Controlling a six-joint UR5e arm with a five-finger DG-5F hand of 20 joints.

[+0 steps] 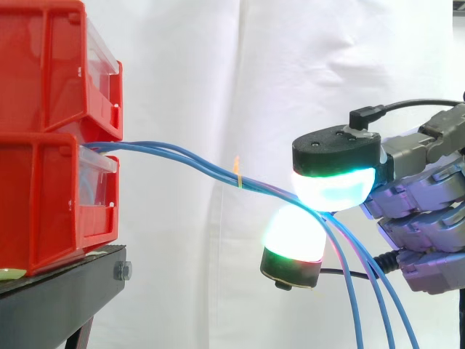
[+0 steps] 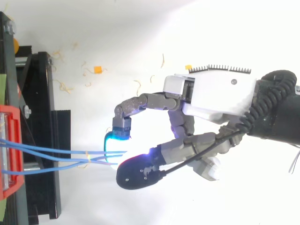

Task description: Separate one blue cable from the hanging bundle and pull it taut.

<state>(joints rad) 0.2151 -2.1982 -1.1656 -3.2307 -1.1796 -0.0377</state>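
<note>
Hand (image 1: 425, 211) pinches the blue cables (image 1: 182, 154) between two glowing pads (image 1: 334, 185), right of the red bins (image 1: 43, 196) they run from. Several seem caught together, so it should keep one, shed the rest, then draw steadily away from the bins.

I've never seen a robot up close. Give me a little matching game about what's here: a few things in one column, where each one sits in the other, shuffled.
Things:
1. blue cables
2. red bins
3. yellow tie
4. black stand

Places:
A. stacked one on top of the other
B. on the bundle, between the bins and the hand
C. underneath the bins
D. running from the bins to between the hand's glowing pads, then hanging down

Pairs: 1-D, 2-A, 3-B, 4-C
</note>
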